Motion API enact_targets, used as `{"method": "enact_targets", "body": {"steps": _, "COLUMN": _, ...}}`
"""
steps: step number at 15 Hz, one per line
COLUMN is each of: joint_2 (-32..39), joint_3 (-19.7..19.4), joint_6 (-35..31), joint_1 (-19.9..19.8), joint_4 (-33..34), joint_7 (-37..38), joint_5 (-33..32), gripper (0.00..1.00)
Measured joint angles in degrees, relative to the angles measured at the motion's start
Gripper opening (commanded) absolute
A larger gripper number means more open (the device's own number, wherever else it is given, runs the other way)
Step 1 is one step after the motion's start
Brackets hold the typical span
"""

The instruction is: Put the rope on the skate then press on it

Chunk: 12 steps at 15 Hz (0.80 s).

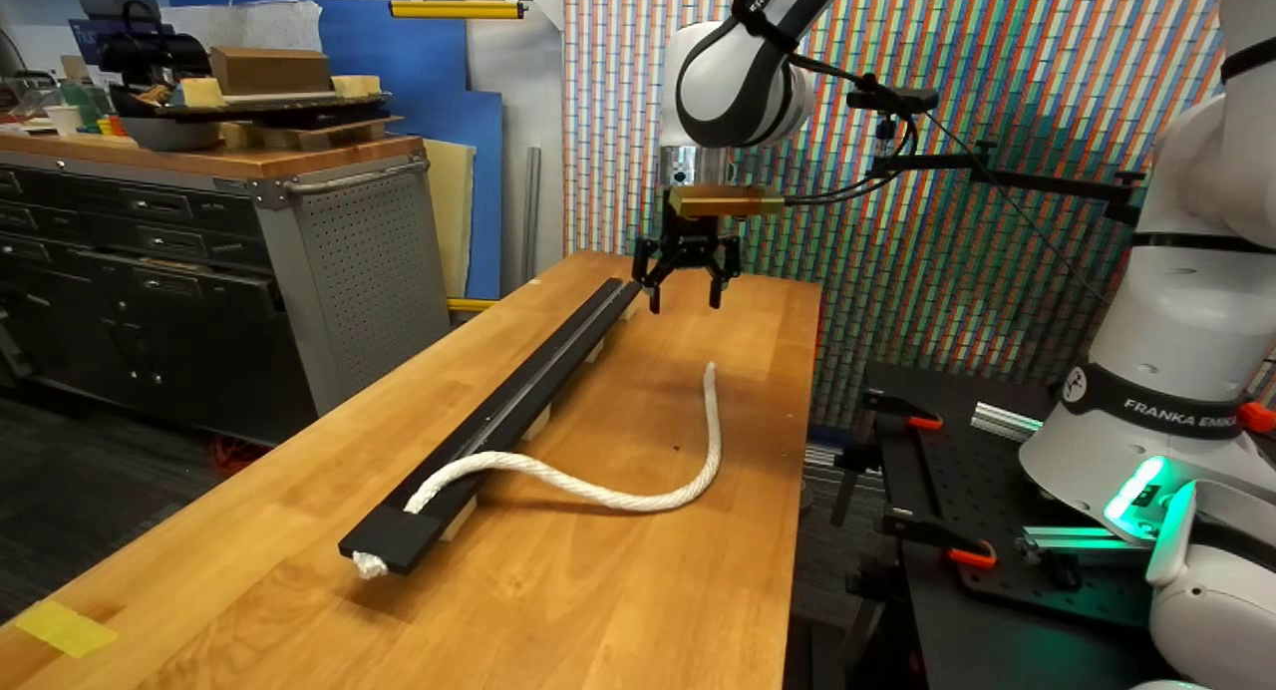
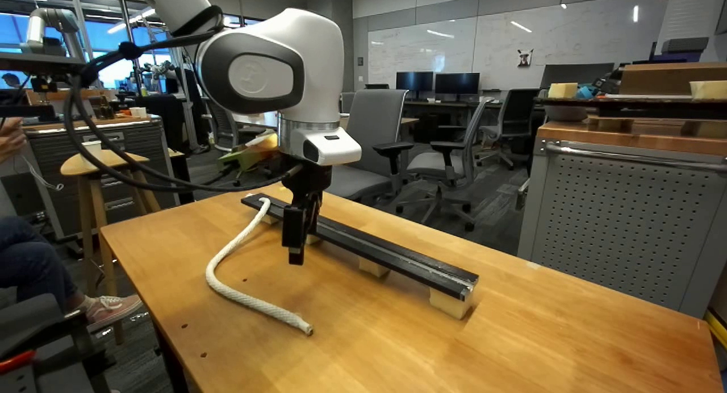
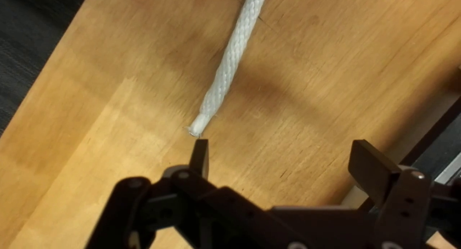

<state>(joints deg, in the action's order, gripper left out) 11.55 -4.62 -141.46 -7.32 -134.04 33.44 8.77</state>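
Nearest to us in an exterior view, a flat yellow strip (image 1: 66, 627) lies on the honey-brown wooden worktop (image 1: 598, 620) by the long edge away from the robot. Just past it begins the long, narrow, grooved black rail (image 1: 518, 401), propped on pale blocks (image 2: 448, 303) and running towards the far short edge. At its near end we see the frayed-looking tip of the thick, cream-white braided rope (image 1: 598, 495); the rope shows again on top a little farther along, crosses the rail's side and curves over the worktop, its free tip lying between the rail and the worktop's robot-side edge. Farther on, above the worktop near that tip, hangs the black two-fingered gripper (image 1: 685, 300), its fingers spread wide with nothing between them; behind it we see a wall of multicoloured strips (image 1: 610, 172). By our reading the laying step is in hand: one end sits at the rail, most of the groove bears no rope, and pressing comes later. In the wrist view the free tip lines up with one finger rather than with the gap, so we judge that the next move calls for a sideways shift, a descent astride the loose length, a pinch, and a carry across to the groove.
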Motion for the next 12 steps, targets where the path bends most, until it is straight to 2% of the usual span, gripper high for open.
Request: {"method": "enact_targets", "body": {"steps": 12, "joint_2": 1.9, "joint_3": -2.1, "joint_6": -0.3, "joint_1": 0.0, "joint_4": -3.0, "joint_7": 1.7, "joint_5": 7.3, "gripper": 1.0}}
